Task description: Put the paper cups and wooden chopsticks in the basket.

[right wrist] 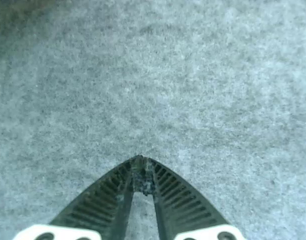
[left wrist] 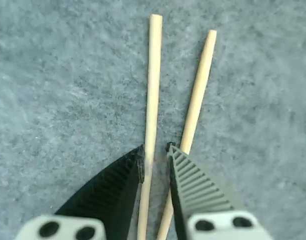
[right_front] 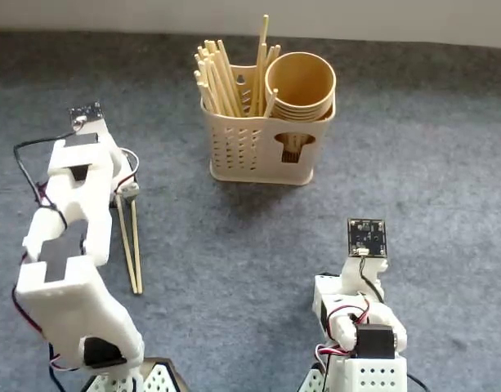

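The left arm extended from the table's near-left corner, wrist pitched down over two wooden chopsticks lying near the left edge. The left jaws stood narrowly open, straddling one chopstick; the second chopstick lay just outside them. The right arm sat folded at the near edge, the right jaws closed and empty. The basket near the far edge held paper cups.

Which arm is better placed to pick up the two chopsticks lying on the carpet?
Left. The left end effector hangs open right over the chopsticks, one stick between its jaws. The right end effector is shut over bare carpet, away from them.
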Controlling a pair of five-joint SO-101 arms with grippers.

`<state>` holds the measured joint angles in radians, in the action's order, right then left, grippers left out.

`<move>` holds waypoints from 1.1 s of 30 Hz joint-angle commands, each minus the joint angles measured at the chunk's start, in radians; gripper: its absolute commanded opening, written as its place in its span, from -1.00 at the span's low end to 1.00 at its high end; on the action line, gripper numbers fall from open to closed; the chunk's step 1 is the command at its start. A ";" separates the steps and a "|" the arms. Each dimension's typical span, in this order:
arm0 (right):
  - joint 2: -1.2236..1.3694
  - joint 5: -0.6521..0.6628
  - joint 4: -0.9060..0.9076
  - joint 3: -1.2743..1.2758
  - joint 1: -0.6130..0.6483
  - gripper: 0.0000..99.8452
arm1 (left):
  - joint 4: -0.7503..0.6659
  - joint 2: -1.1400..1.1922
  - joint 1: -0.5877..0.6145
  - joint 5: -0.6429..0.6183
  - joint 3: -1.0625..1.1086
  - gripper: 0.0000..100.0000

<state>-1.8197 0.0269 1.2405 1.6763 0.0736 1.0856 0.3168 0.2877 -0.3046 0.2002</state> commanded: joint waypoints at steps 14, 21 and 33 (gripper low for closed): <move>-0.015 -0.006 0.007 0.153 -0.012 -0.99 | 0.150 0.191 0.019 -0.011 -0.265 -0.98; -0.015 -0.006 0.007 0.153 -0.012 -0.99 | 0.333 0.130 0.019 -0.011 -0.341 -0.99; -0.015 -0.006 0.007 0.153 -0.012 -0.99 | 0.505 -0.237 -0.002 -0.008 -0.418 -0.99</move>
<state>-1.8197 0.0269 1.2405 1.6763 0.0736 1.5781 0.2555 0.2969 -0.3046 -0.1435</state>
